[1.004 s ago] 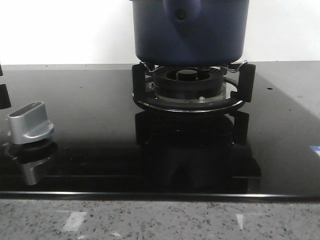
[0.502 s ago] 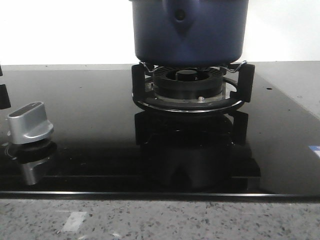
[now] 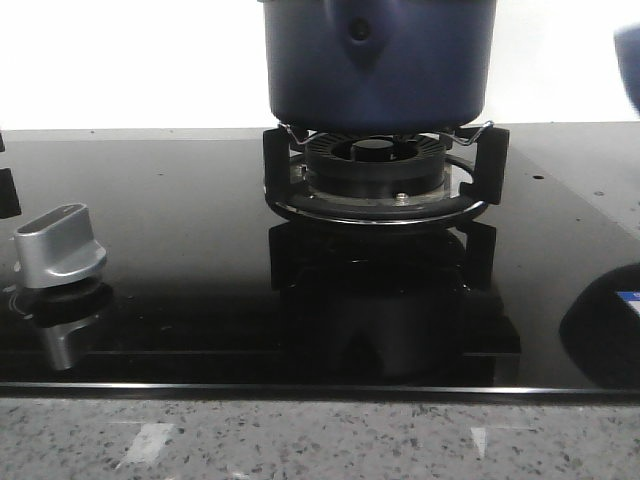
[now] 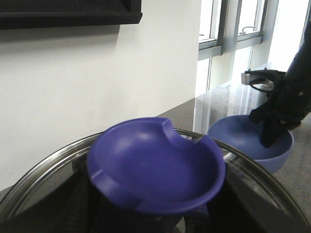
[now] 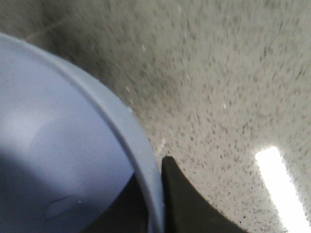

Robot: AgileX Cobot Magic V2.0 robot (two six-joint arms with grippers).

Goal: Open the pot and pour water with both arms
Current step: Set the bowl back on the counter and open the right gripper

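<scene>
The dark navy pot [image 3: 378, 62] stands on the burner grate [image 3: 380, 175] at the back centre; its top is cut off in the front view. In the left wrist view a glass lid with a steel rim [image 4: 43, 167] carries a purple-blue knob [image 4: 155, 167]. My left gripper [image 4: 148, 218] sits dark under that knob and looks shut on it. My right gripper [image 5: 155, 194] is shut on the rim of the lighter blue bowl [image 5: 53, 160]. The bowl also shows in the left wrist view [image 4: 243, 138] beside the lid, and as a blur in the front view [image 3: 630, 60].
A silver stove knob [image 3: 60, 245] stands at the left of the black glass hob [image 3: 200, 220]. A speckled stone counter [image 3: 320, 440] runs along the front and under the bowl [image 5: 233, 87]. A window [image 4: 238, 29] lies beyond the bowl.
The lighter blue bowl has come into the front view at the right edge, with a dark reflection on the hob below it. The pot has not moved.
</scene>
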